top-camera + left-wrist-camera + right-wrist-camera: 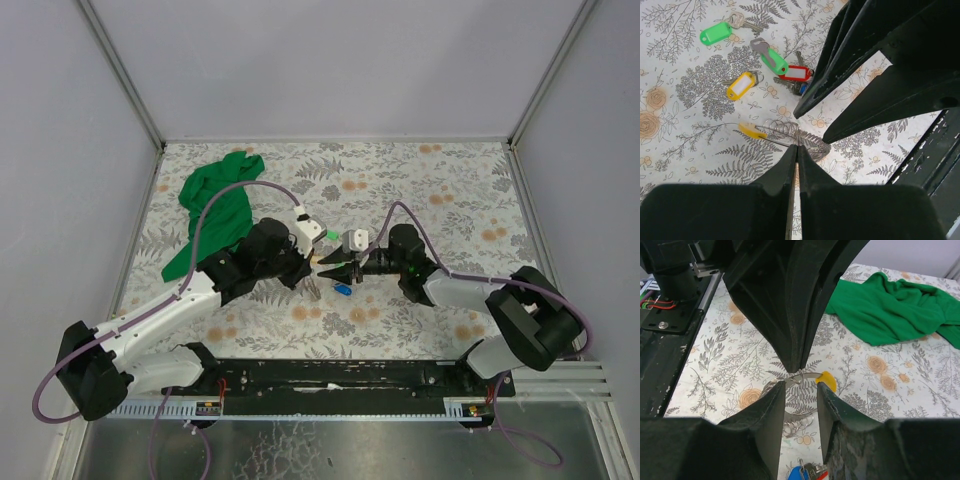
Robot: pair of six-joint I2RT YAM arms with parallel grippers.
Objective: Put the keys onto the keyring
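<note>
Black fingers of the left gripper (797, 150) fill the bottom of its wrist view, jaws pressed together, pinching the wire keyring (812, 141) at the floral desk (685, 130). One blurred yellow tag (751, 131) sits at the ring's left end. More keys (774, 60) lie scattered at upper left. Opposite, the right gripper (801, 392) has its jaws spread just beside the ring.

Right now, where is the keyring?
In the left wrist view the keyring is pinched in the left gripper near mid-table, a yellow tag beside it; the loose keys lie just beyond, and the open right gripper faces it.
</note>
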